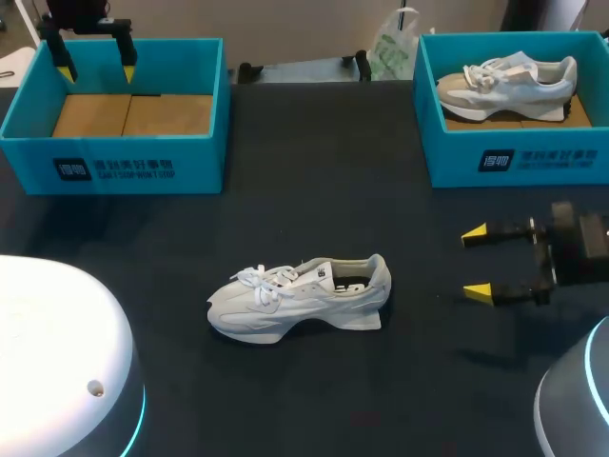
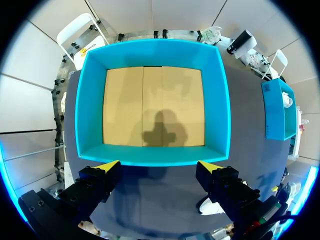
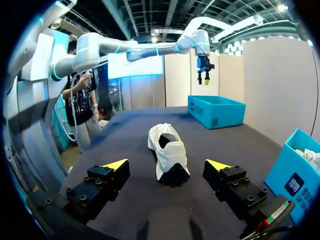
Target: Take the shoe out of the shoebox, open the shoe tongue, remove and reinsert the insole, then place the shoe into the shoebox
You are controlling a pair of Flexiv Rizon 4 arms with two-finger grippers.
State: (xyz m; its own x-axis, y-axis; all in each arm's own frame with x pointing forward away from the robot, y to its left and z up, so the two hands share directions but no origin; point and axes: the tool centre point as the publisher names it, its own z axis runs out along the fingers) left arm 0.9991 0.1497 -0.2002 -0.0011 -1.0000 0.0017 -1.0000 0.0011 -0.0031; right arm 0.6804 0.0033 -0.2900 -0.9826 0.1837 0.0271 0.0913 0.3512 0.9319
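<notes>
Plainly, the shoe (image 1: pixel 300 300) is out of a box and stands on its sole near the middle of the dark table (image 1: pixel 314 171); its long axis runs across the table from side to side, toe toward my left, heel toward my right, with the laces on the toe half and the opening facing up. The right gripper (image 1: pixel 478 263) hovers low off the heel end, near but apart from it, fingers spread wide and holding nothing, pointing along the shoe's length; in the right wrist view the heel faces it squarely, straight ahead in line with the gap between the two fingers. The left gripper (image 1: pixel 95 59) hangs over the empty shoebox (image 1: pixel 114 157) at the far left corner, likewise spread and empty, well apart from the shoe; its wrist view looks straight down onto the box's bare cardboard floor. A second shoebox (image 1: pixel 514 157) at the far right holds another shoe (image 1: pixel 509 86). I judge the taking-out done and the tongue next. The right arm is much the nearer, but it meets the shoe heel-first, so the tongue lies beyond the collar from it; the left arm would have a long way to come to steady the toe.
</notes>
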